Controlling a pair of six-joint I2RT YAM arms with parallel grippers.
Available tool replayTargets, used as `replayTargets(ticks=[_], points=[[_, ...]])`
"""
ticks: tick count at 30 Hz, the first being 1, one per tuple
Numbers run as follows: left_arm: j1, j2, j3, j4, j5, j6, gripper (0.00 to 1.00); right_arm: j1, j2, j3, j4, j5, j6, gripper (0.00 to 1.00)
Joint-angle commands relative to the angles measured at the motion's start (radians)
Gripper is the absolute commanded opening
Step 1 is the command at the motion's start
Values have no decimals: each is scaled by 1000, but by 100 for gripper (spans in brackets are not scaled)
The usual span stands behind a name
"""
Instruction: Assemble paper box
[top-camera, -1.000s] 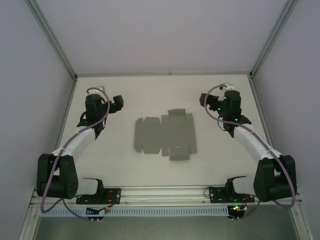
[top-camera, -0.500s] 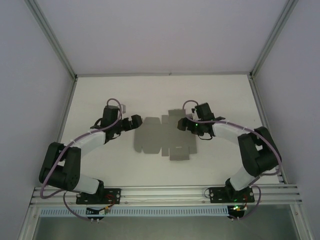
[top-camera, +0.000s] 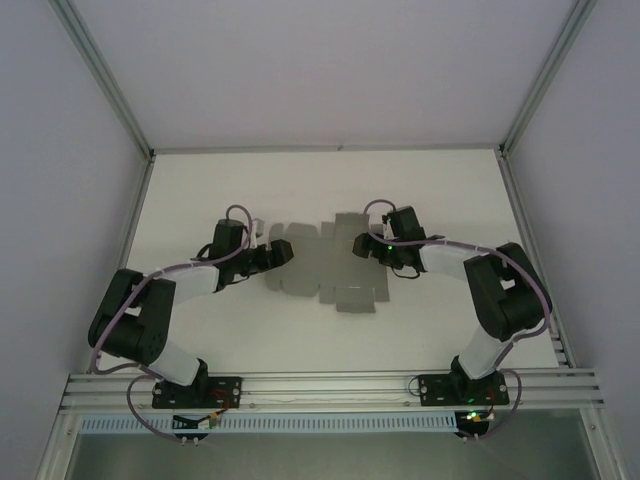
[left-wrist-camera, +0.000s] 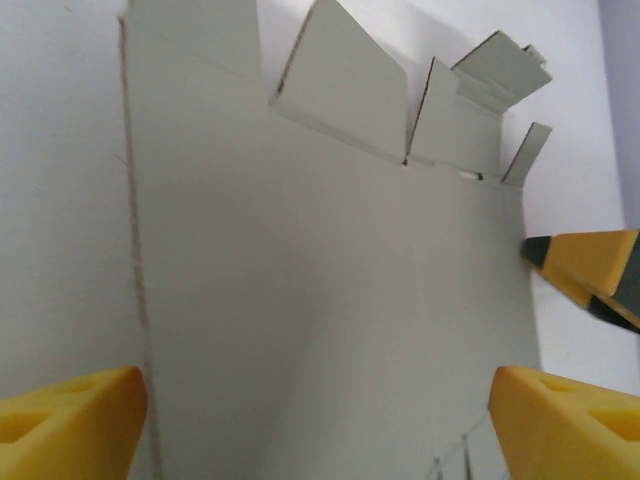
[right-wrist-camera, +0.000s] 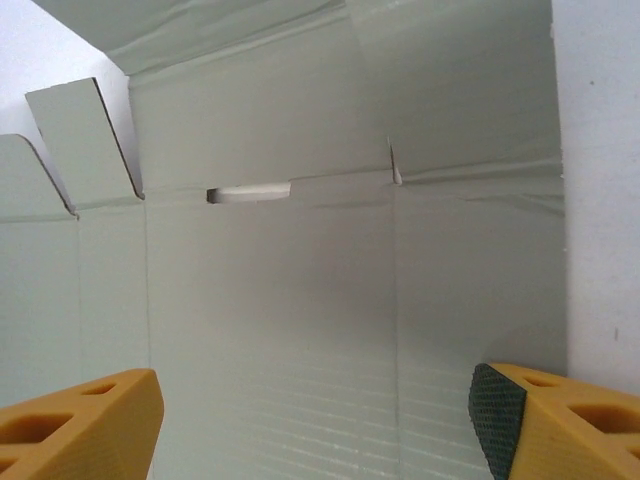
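Table (top-camera: 330, 185) lies bare at 12 and 6 o'clock of the box (top-camera: 328, 275). The left gripper (top-camera: 283, 253) blocks 9 and the right gripper (top-camera: 362, 245) blocks 3.

No text, label, brand, number or sign can be read, paper box (top-camera: 325, 268) at centre of the overhead frame is plain grey card, its surface bare of print in both close wrist views.

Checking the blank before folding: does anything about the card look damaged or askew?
Nothing stands out. The paper box lies unfolded and untorn on the table; only its small edge flaps tilt up along their creases.
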Motion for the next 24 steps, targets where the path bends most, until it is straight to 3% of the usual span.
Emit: replayTargets(ticks=[1, 4, 9, 13, 21, 24], points=[[-5, 26, -22, 100, 61, -42, 84, -15, 49, -65, -19, -8, 28, 82], [-6, 46, -24, 136, 62, -52, 71, -21, 53, -75, 10, -54, 8, 82], [-9, 34, -31, 195, 63, -86, 23, -29, 43, -81, 22, -68, -45, 83], [-6, -21, -26, 159, 43, -72, 1, -70, -30, -83, 12, -108, -69, 85], [-6, -214, 20, 173, 77, -135, 0, -144, -317, -31, -158, -154, -118, 98], [-5, -302, 80, 122, 99, -146, 0, -207, -413, -14, -211, -253, -100, 100]])
